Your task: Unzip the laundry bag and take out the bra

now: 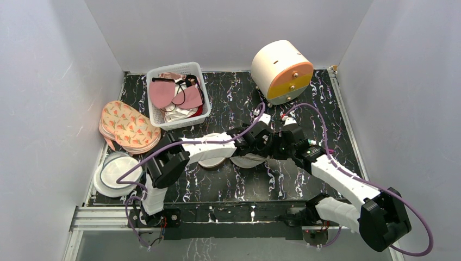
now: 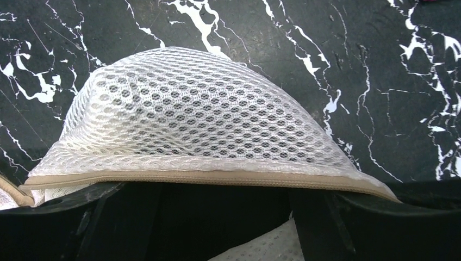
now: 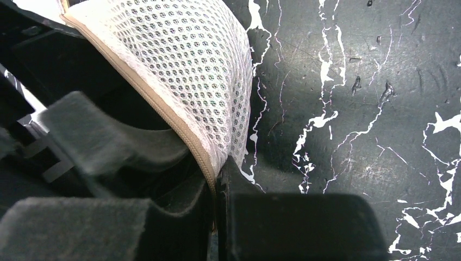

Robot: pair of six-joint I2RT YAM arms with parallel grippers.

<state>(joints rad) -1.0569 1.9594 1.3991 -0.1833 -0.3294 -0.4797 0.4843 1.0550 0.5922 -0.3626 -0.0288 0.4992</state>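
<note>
The white mesh laundry bag lies mid-table, partly hidden under my left arm. Its beige zipper edge runs across the left wrist view, just above my left gripper. That gripper's fingers stand apart with the bag's rim over them and a lower mesh layer showing between them. My right gripper is shut on the zipper edge at the bag's end. In the top view the left gripper and right gripper meet at the bag's right end. No bra shows inside the bag.
A white basket with pink bras stands at the back. A stack of floral items and a white round bag lie at the left. A cream drum with an orange face stands at the back right.
</note>
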